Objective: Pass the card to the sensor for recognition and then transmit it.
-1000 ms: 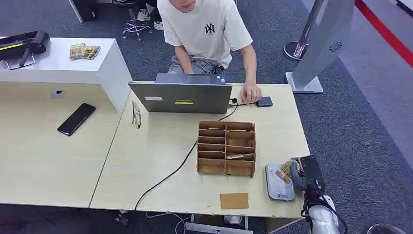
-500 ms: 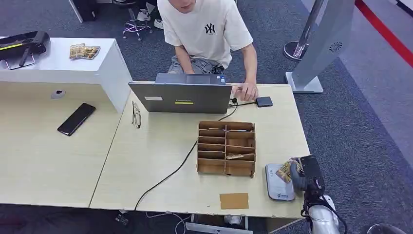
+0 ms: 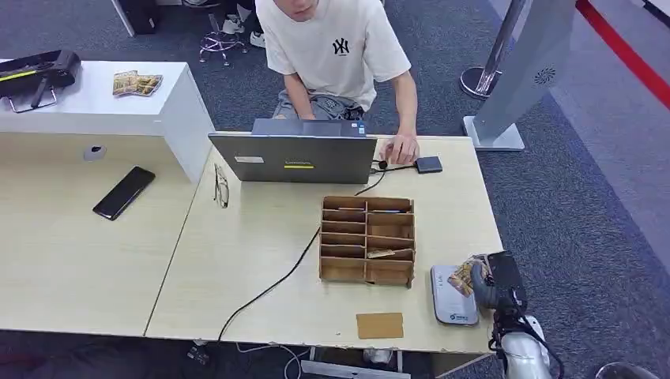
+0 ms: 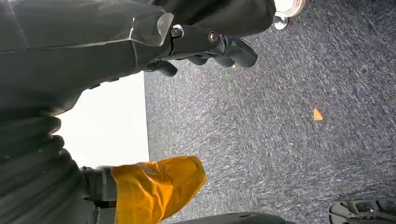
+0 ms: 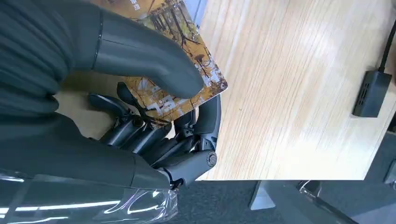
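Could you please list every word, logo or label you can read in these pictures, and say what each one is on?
"NY": logo on the person's white T-shirt.
Laptop: lid logo and white sticker, too small to read.
Card held in the right hand: printed characters, blurred, unreadable.
Sensor: small blue mark, unreadable.
Grey stand: round emblem, no legible text.

Card pinched between right hand's thumb and dark fingers, above wooden tabletop.
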Robot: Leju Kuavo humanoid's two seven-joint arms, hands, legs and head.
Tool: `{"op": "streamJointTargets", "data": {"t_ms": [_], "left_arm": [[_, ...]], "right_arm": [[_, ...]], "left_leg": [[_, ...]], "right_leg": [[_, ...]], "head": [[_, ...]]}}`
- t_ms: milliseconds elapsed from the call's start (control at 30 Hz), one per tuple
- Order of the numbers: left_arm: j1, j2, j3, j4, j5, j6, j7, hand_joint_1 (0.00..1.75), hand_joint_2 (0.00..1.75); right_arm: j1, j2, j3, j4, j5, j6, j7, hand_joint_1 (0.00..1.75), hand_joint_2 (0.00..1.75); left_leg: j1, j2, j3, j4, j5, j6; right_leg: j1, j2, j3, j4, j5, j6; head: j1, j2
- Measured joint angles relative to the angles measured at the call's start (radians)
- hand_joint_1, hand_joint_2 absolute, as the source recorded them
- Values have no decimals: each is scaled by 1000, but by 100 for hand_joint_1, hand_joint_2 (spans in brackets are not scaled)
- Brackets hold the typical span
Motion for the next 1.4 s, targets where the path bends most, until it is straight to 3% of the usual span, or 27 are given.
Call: {"op": "streamJointTargets", "data": {"t_ms": [1400], "left_arm": [[0, 0, 0, 0, -6, -1, 0, 0, 175]], "right_arm": [[-23, 0, 0, 14, 7, -3, -12, 175, 175]], "left_leg": [[0, 0, 0, 0, 0, 0]], "right_leg": [[0, 0, 0, 0, 0, 0]], "head": [[0, 0]]}}
